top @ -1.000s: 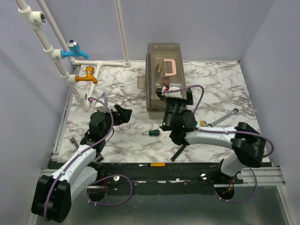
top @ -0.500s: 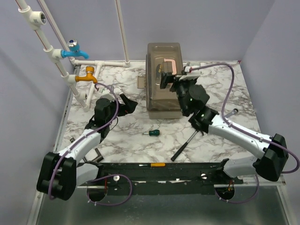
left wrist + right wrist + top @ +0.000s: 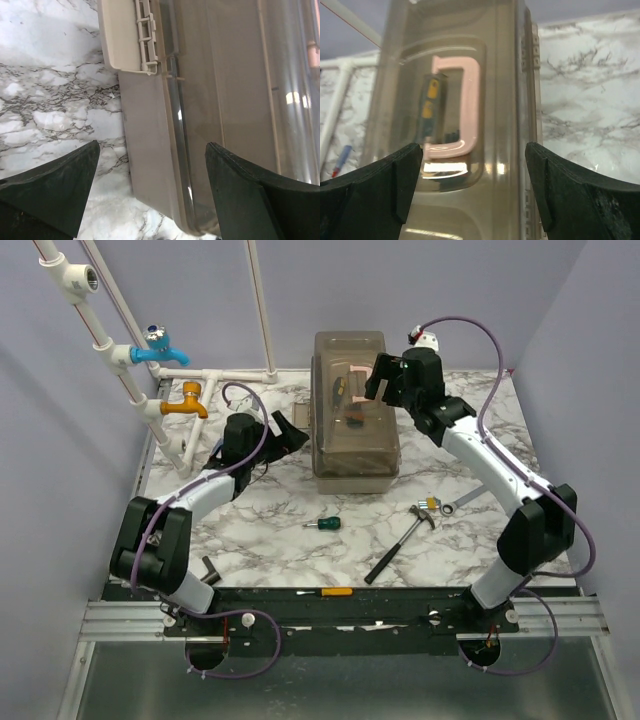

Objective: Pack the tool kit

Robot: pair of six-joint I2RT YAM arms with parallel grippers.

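The tool kit box (image 3: 352, 445) stands at the back middle of the marble table, its smoky lid down and its pink handle (image 3: 469, 100) lying flat on top. Through the lid I see a yellow-marked tool (image 3: 429, 107). My left gripper (image 3: 287, 432) is open beside the box's left wall (image 3: 150, 150), near a beige latch (image 3: 145, 35). Above the lid's right half hangs my right gripper (image 3: 383, 380), open and holding nothing. Loose on the table lie a green-handled screwdriver (image 3: 322, 524), a hammer (image 3: 402, 538) and a wrench (image 3: 466, 495).
White pipes with a blue tap (image 3: 160, 348) and an orange tap (image 3: 186, 402) stand at the back left. An orange-handled screwdriver (image 3: 326, 592) lies on the black front rail. A small dark part (image 3: 212, 570) sits by the left arm. Purple walls close in both sides.
My right arm has swung from the box's front down and back, over the lid's right side, uncovering the hammer. My left arm has stretched to the box's left wall. Both grippers stayed open.
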